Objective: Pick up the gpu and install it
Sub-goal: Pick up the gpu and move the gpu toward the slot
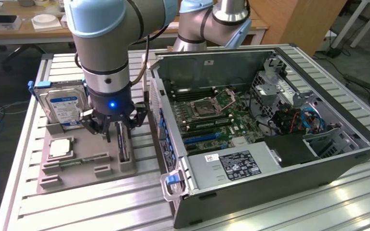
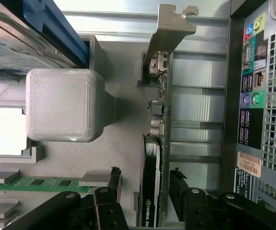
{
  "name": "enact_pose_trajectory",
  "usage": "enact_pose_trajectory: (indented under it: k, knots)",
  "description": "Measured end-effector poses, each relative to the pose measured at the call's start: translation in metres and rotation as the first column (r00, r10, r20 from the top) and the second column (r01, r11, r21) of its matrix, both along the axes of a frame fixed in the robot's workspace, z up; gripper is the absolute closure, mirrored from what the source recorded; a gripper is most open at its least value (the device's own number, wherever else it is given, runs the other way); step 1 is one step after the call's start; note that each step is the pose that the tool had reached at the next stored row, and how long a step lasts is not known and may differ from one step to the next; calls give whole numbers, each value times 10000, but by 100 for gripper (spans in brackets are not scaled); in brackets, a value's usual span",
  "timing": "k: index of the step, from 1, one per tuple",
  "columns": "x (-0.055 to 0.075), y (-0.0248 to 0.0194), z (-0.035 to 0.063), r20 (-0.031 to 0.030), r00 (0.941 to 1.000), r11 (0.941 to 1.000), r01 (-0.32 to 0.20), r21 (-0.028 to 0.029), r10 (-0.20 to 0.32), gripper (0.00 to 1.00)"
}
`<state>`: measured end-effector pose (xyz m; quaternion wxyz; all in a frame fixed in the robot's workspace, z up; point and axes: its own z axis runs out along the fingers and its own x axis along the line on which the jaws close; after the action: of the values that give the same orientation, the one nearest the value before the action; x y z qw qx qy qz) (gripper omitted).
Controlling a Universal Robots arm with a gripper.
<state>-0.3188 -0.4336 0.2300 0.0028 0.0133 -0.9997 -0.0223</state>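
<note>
Slatted metal table (image 1: pixel 339 211) holding a grey parts tray (image 1: pixel 82 179) beside an open computer case (image 1: pixel 339 159); a robot gripper (image 1: pixel 115 129) hangs over the gpu (image 1: pixel 125 147).
Exterior view: the gpu stands on its long edge in a tray slot on the side nearest the case, with a hard drive (image 1: pixel 63 106) upright on the exterior view's left of it. Wrist view: the gpu (image 2: pixel 150 201) runs edge-on between the gripper (image 2: pixel 145 172) fingers (image 2: pixel 113 179), which are spread wide, one on each side; they appear clear of the card, though contact is hard to judge. Its silver bracket (image 2: pixel 169 33) sits at the far end, near the case's rear ports (image 2: pixel 250 96).
</note>
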Motion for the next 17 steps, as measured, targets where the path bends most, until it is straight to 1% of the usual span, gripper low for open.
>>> enact_pose_trajectory:
  k: [5,6,10,11,12,17]
  knots:
    - [1,3,-5,4,10000,10000,-1,4,1,47]
    - [2,18,-8,5,10000,10000,-1,5,1,47]
    - [1,156,-17,1,10000,10000,-2,0,2,47]
    - [1,170,-21,1,10000,10000,0,1,0,47]
    - [2,176,-28,2,10000,10000,0,2,0,47]
    - [2,174,-57,1,10000,10000,0,1,0,47]
